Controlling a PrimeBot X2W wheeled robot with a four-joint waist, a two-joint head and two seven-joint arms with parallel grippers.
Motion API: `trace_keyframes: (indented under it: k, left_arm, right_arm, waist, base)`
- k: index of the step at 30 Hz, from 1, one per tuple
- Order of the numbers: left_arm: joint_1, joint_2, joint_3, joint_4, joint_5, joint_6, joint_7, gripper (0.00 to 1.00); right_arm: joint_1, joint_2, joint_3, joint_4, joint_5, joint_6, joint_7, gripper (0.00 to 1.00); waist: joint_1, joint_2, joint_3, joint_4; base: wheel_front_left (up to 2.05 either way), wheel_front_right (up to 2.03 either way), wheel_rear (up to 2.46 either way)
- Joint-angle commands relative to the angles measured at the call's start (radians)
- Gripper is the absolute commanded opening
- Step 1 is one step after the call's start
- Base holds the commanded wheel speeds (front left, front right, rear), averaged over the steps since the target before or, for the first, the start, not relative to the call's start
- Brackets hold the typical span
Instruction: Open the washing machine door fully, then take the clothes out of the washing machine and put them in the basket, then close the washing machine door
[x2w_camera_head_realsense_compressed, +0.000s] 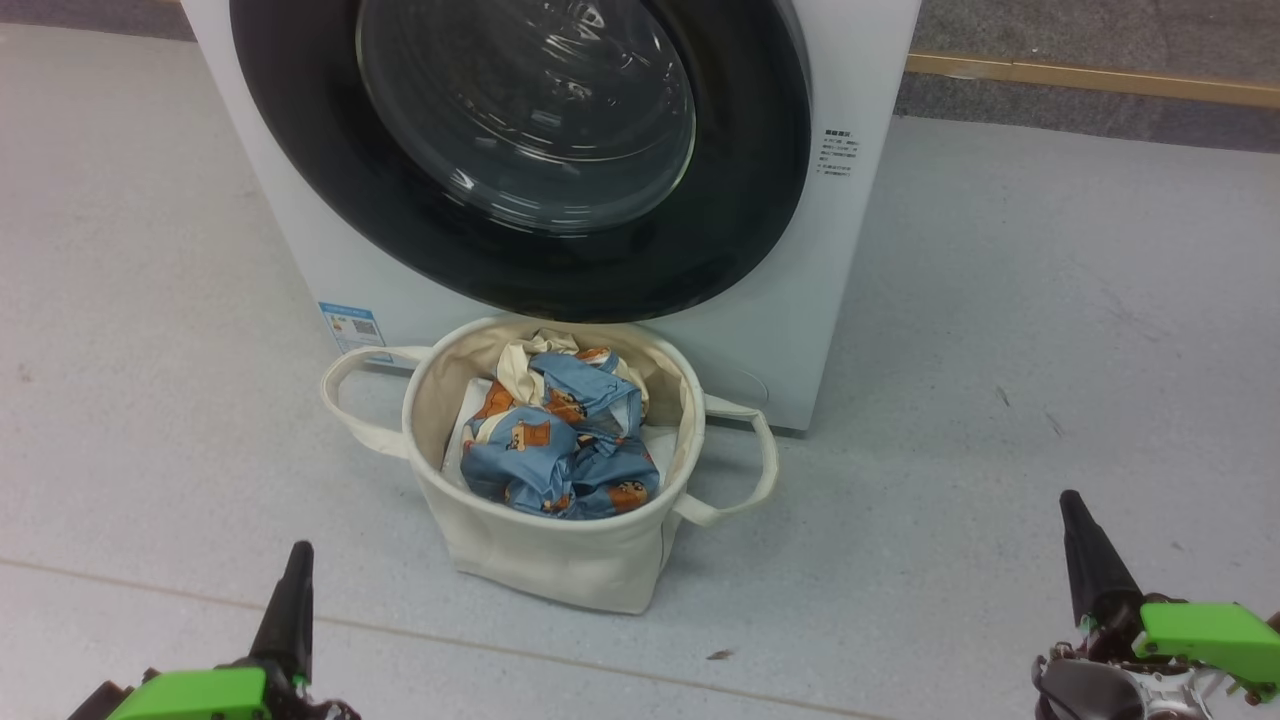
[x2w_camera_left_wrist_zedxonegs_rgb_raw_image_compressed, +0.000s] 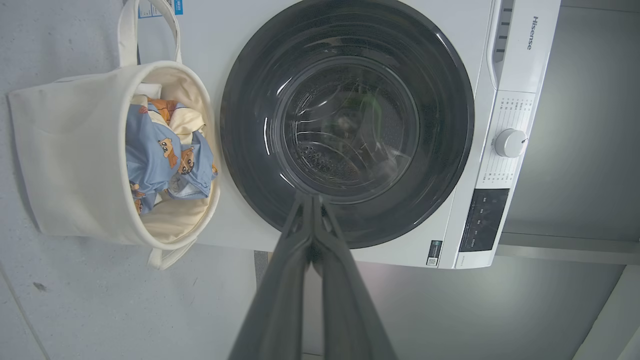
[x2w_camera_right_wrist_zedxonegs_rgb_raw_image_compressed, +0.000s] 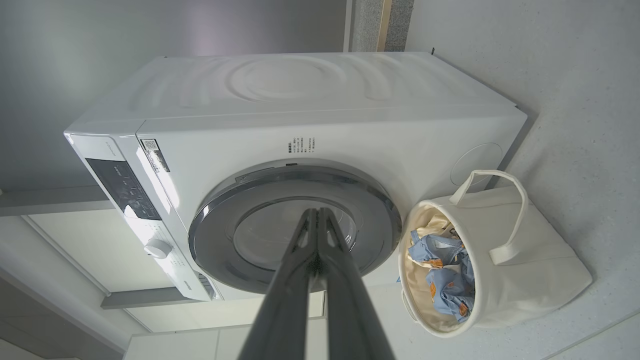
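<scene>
Bear-print clothes (x2w_camera_head_realsense_compressed: 560, 440) sit heaped in the canvas basket (x2w_camera_head_realsense_compressed: 560, 570) against the washing machine (x2w_camera_head_realsense_compressed: 860, 250), whose door (x2w_camera_head_realsense_compressed: 525, 110) looks shut, while the left gripper (x2w_camera_head_realsense_compressed: 298, 560) and right gripper (x2w_camera_head_realsense_compressed: 1075, 520) hover pinched closed and empty, the last step apparently done and calling only for keeping clear.

There is one washer (x2w_camera_head_realsense_compressed: 860, 250), with one round door (x2w_camera_head_realsense_compressed: 520, 130), one dial (x2w_camera_left_wrist_zedxonegs_rgb_raw_image_compressed: 510, 142), one dark panel (x2w_camera_left_wrist_zedxonegs_rgb_raw_image_compressed: 484, 220) and one blue sticker (x2w_camera_head_realsense_compressed: 352, 328). There is one basket (x2w_camera_head_realsense_compressed: 560, 560), with two loop handles (x2w_camera_head_realsense_compressed: 335, 400). The clothes (x2w_camera_head_realsense_compressed: 560, 450) make one heap; the number of pieces in it cannot be told. There are two hands, the left hand (x2w_camera_head_realsense_compressed: 299, 555) and the right hand (x2w_camera_head_realsense_compressed: 1070, 505), each with two dark fingers (x2w_camera_left_wrist_zedxonegs_rgb_raw_image_compressed: 280, 280).
</scene>
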Motion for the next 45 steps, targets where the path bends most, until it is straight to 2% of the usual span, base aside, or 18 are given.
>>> trace_keyframes:
  k: [1,45]
  left_arm:
    - [-0.024,0.006,0.034,-0.039,-0.004,-0.007,0.008,0.00]
    - [-0.024,0.006,0.034,-0.039,-0.004,-0.007,0.008,0.00]
  right_arm:
    - [-0.015,-0.006,0.019,-0.038,0.006,0.000,0.007,0.00]
    - [-0.015,-0.006,0.019,-0.038,0.006,0.000,0.007,0.00]
  waist:
    - [0.0000,0.0000,0.000,0.000]
    - [0.0000,0.0000,0.000,0.000]
  base:
    - [0.00,0.00,0.00]
    - [0.00,0.00,0.00]
